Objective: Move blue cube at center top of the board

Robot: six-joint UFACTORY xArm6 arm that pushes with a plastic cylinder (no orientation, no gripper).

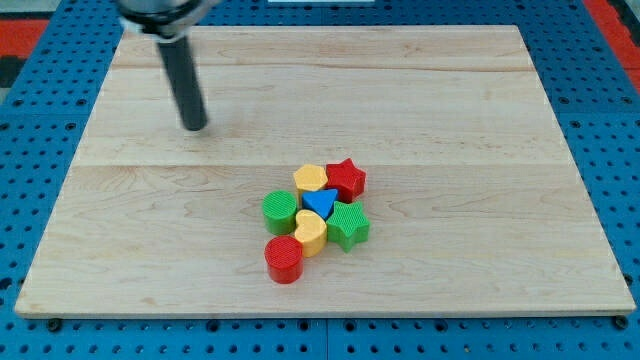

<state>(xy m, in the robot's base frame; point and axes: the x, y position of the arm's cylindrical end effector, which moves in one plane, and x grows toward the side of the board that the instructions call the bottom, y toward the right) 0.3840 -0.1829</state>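
A small blue block (pixel 319 202) sits in the middle of a tight cluster below the board's centre; its shape looks wedge-like rather than clearly cubic. Around it are a yellow block (pixel 311 179) above, a red star (pixel 346 179) at upper right, a green cylinder (pixel 280 212) at left, a green star (pixel 348 224) at lower right, a yellow heart (pixel 310 232) below and a red cylinder (pixel 284 260) at the bottom. My tip (pixel 195 127) rests on the board at the view's upper left, well apart from the cluster.
The wooden board (pixel 480 120) lies on a blue perforated table (pixel 610 150). The rod's dark mount (pixel 160 12) shows at the view's top left.
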